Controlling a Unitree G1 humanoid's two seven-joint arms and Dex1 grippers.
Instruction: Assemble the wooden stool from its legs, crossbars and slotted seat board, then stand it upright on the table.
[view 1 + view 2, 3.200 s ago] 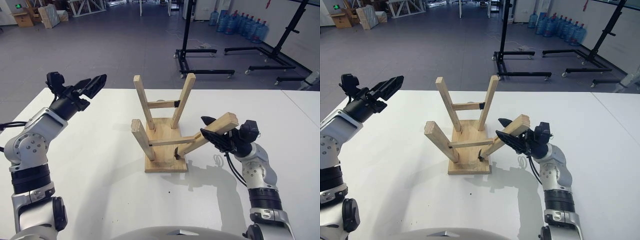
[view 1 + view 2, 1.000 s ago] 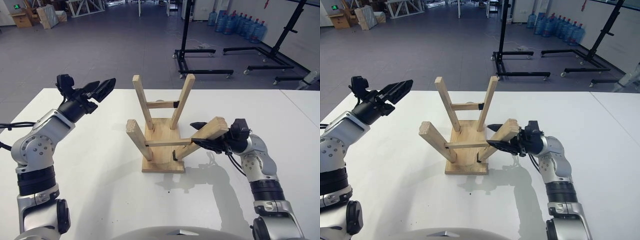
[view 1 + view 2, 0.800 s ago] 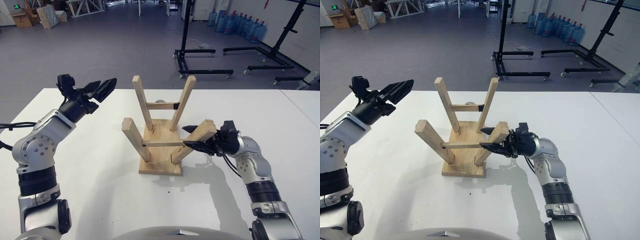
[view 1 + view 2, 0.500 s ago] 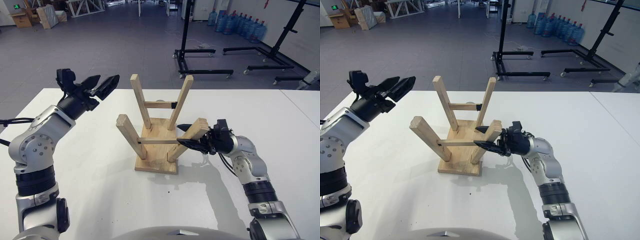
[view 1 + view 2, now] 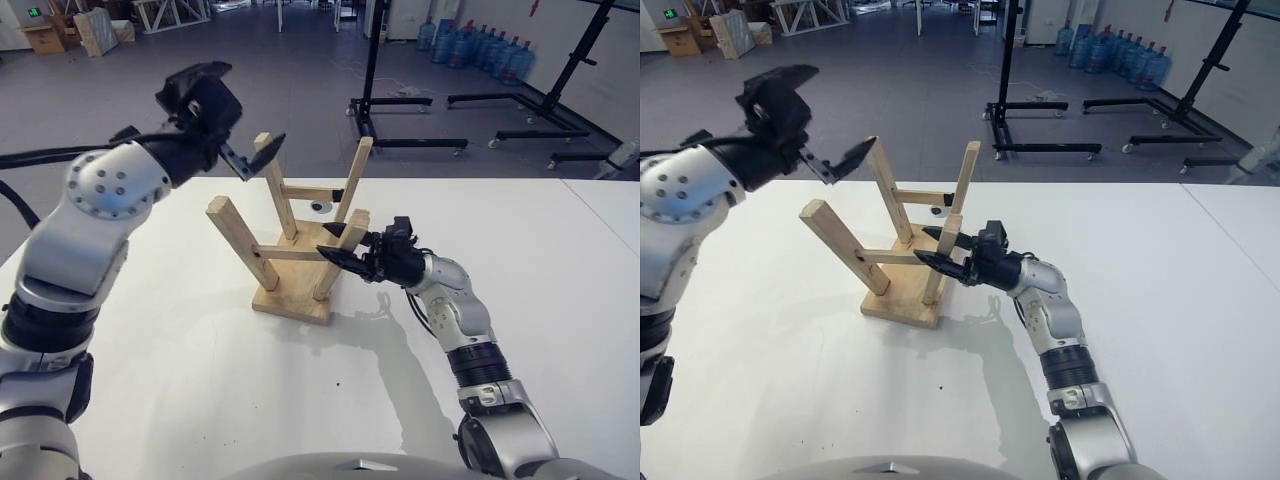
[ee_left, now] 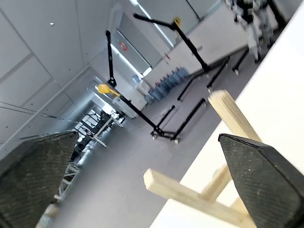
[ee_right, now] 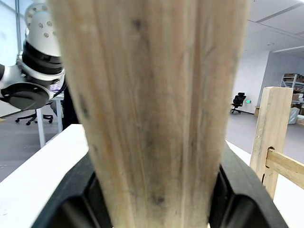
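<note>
The wooden stool stands upside down on the white table point(image 5: 150, 350), seat board point(image 5: 290, 302) down and its legs pointing up, leaning toward my left. Crossbars point(image 5: 292, 253) join the legs. My right gripper point(image 5: 338, 245) is shut on the near right leg point(image 7: 147, 95), well above the board. My left gripper point(image 5: 254, 103) hangs open beside the top of the far left leg point(image 6: 229, 110), its fingers point(image 6: 259, 175) spread wide and nothing held between them.
A small white round item point(image 5: 318, 207) with a dark centre lies on the table just behind the stool. Beyond the table's far edge, black wheeled stands point(image 5: 410, 105) and water bottles point(image 5: 490, 55) sit on the floor. Bare table lies to the front and right.
My right gripper has dragged the stool to the left by the leg it holds. The left arm has swung up and in, bringing its open gripper to the far left leg's top.
</note>
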